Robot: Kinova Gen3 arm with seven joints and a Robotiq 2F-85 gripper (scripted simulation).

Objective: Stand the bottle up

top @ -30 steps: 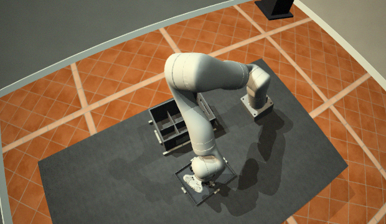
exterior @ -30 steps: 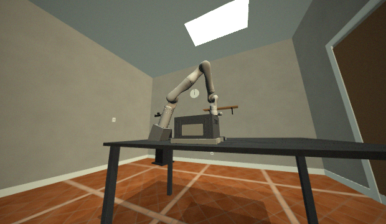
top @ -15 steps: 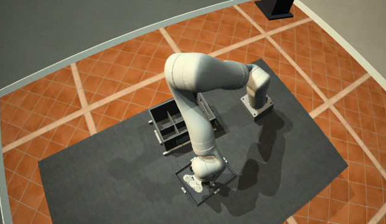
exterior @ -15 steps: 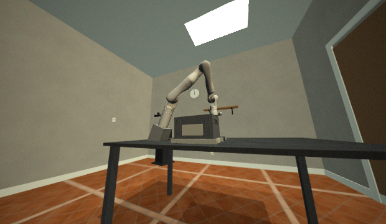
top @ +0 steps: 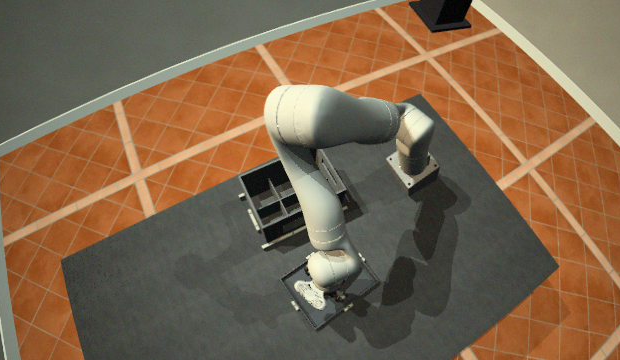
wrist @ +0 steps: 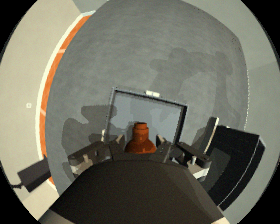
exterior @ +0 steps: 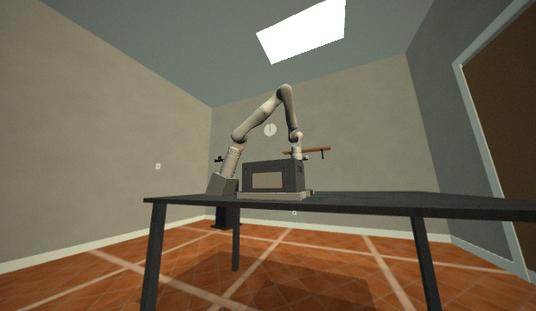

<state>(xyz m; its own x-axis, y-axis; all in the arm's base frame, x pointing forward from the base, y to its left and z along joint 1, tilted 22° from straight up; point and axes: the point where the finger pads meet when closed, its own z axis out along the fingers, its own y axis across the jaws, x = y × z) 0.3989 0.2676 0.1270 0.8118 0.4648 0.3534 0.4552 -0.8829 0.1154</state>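
In the wrist view a brown bottle (wrist: 139,141) shows between my gripper's (wrist: 138,155) two fingers, its neck pointing up in the picture. The fingers stand partly open on either side of it; I cannot see them pressing on it. The dark tray (wrist: 147,112) lies just beyond it. From above, my wrist (top: 334,272) hangs over the tray (top: 330,299) and hides the fingers and most of the bottle. A white mottled shape shows against the tray; I cannot tell what it is.
The dark crate (top: 285,200) with its dividers stands just behind the tray, partly covered by my forearm; it also shows in the side view (exterior: 272,174) and at the right of the wrist view (wrist: 233,156). The arm's base (top: 412,172) is bolted at the table's far side.
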